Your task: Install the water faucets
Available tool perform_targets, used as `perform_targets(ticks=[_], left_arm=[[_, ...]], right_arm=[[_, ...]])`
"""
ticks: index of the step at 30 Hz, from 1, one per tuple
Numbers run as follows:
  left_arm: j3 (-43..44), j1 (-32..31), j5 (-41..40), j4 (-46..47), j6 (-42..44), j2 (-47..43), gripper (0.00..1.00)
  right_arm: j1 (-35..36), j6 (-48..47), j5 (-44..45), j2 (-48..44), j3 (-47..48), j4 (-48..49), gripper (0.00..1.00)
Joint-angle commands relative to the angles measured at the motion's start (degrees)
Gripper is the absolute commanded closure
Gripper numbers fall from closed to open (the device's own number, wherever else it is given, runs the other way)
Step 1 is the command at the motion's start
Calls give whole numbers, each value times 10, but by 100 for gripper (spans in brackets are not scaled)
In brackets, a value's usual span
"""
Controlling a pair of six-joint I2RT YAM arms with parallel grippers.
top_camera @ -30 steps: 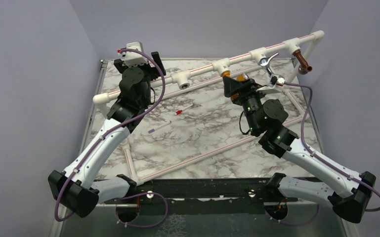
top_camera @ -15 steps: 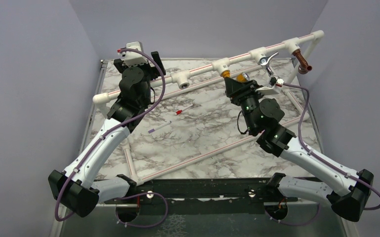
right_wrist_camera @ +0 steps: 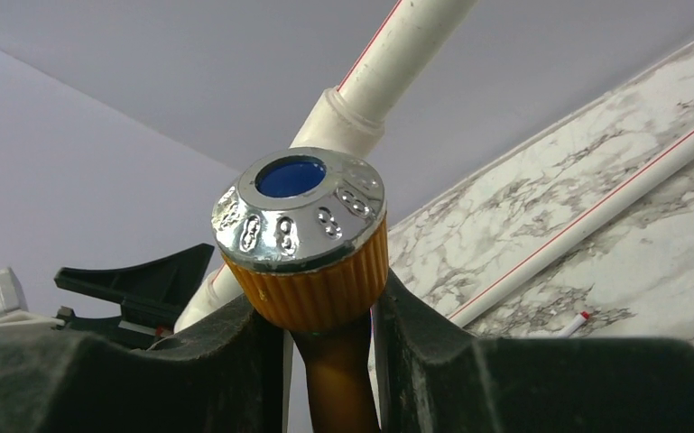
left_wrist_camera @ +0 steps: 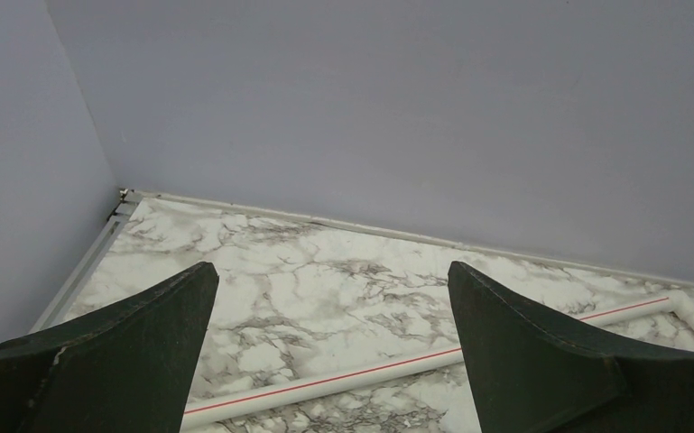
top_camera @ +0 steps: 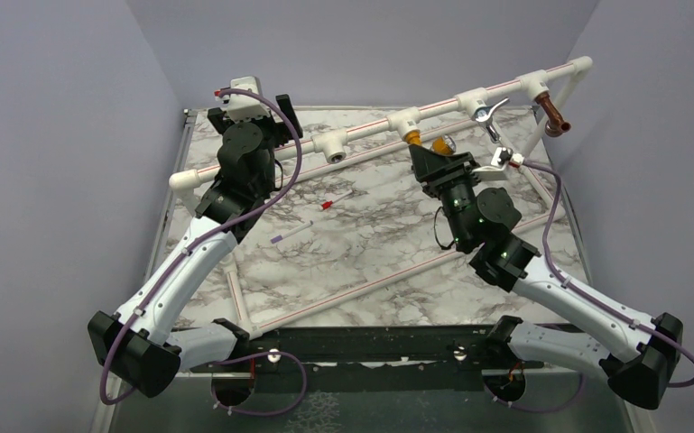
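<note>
Right fingers point(top_camera: 427, 155) clasp the mustard-yellow faucet point(top_camera: 412, 135) under the pipe point(top_camera: 370, 125).

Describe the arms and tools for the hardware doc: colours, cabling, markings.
The left arm and right arm have white link shells with black joint housings. A purple cable loops loosely along each. Green lights dot the right arm's upper joints. The left tool and right tool each have two matte black wedge-shaped fingers. No readable markings.

Mid desk point(top_camera: 370, 244) open, just a red-tipped stick point(top_camera: 336, 200) lying flat. Raised pipe rail point(top_camera: 370, 129) bars the far side diagonally. Right tool point(top_camera: 424, 147) close up to it at the mustard faucet point(right_wrist_camera: 307, 271); chrome faucet point(top_camera: 489, 113) just beside, copper faucet point(top_camera: 555, 115) further right.
</note>
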Motion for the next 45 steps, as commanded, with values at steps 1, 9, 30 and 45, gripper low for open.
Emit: perform_targets(ticks=[1,9,30,45], left_arm=[[-70,-23,30,-218,-15,51,1],[-71,-23,29,-218,-14,50,1],[-73,-24,16,-214,-12,48,1],[-69,-23,16,-193,-21,35,1]], right_arm=[[3,177,9,-13,-21,4,100],[3,244,16,-27,-19,2,100],[3,24,12,-16,18,-50,70],[3,-261,-60,-83,58,-180,30]])
